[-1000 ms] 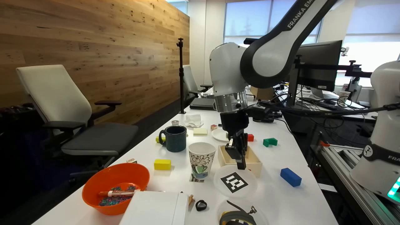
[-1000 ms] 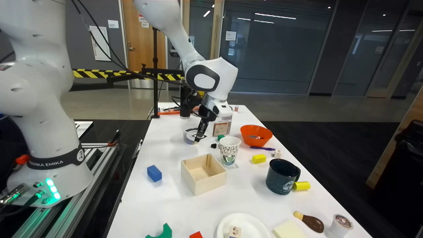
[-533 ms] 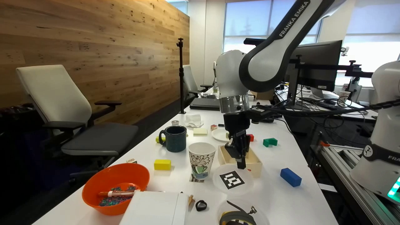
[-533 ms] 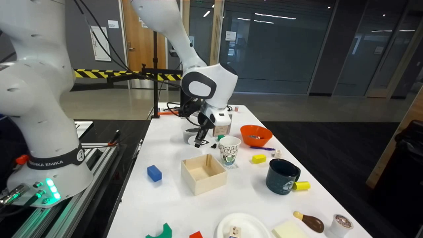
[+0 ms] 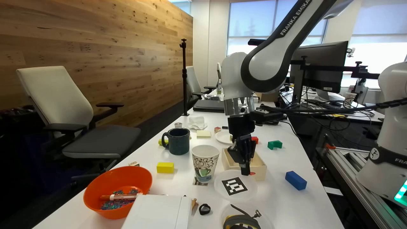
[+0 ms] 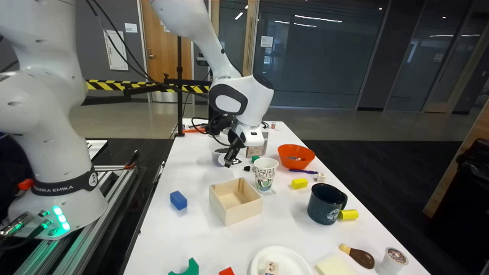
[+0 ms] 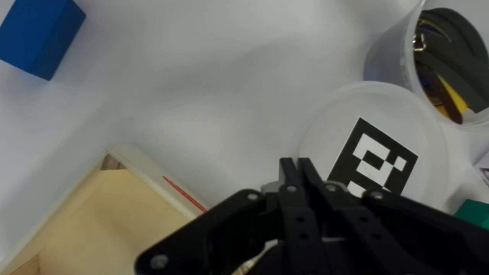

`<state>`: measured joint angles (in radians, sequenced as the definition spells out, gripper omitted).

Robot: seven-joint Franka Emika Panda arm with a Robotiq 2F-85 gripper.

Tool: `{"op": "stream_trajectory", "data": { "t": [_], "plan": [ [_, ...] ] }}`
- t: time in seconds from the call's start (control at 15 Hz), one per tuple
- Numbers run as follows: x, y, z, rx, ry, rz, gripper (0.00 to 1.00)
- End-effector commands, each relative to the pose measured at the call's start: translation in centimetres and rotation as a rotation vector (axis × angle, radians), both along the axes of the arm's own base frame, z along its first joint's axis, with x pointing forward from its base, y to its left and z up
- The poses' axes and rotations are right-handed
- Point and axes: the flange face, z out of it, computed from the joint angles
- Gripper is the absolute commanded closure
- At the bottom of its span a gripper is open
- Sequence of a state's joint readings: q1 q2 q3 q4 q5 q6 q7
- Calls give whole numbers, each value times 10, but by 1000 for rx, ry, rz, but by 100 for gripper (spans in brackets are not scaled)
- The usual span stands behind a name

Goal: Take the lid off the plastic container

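The lid [image 7: 424,133] is a round, pale, see-through disc with a black-and-white checkered marker. It shows in both exterior views [image 5: 234,186], [image 6: 237,161]. My gripper [image 7: 296,158] is shut on the lid's edge; the edge runs between the nearly closed fingertips. In an exterior view the gripper [image 5: 245,172] stands at the lid's far edge. The plastic container [image 7: 382,63] is an open, clear low tub with a dark strap-like thing and yellow bits inside. It stands beside the lid, nearer the camera in an exterior view [image 5: 227,212]. The lid's exact height over the table is unclear.
A cream wooden box [image 7: 149,183] lies close by the gripper. A paper cup [image 5: 205,163], an orange bowl [image 5: 119,190] and a white box [image 5: 159,211] stand on that side. A blue block [image 5: 295,180] lies across the table. A small black thing [image 5: 204,209] lies near the container.
The lid has hardly moved. The arm sank a little, then shifted slightly. The container has not moved.
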<state>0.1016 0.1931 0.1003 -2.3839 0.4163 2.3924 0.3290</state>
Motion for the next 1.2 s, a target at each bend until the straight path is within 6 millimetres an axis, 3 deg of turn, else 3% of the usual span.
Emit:
{"op": "stream_trajectory", "data": {
  "t": [0.0, 1.13],
  "plan": [
    [-6, 10, -5, 25, 4, 3, 99],
    [-20, 31, -26, -193, 28, 96, 99]
  ]
}}
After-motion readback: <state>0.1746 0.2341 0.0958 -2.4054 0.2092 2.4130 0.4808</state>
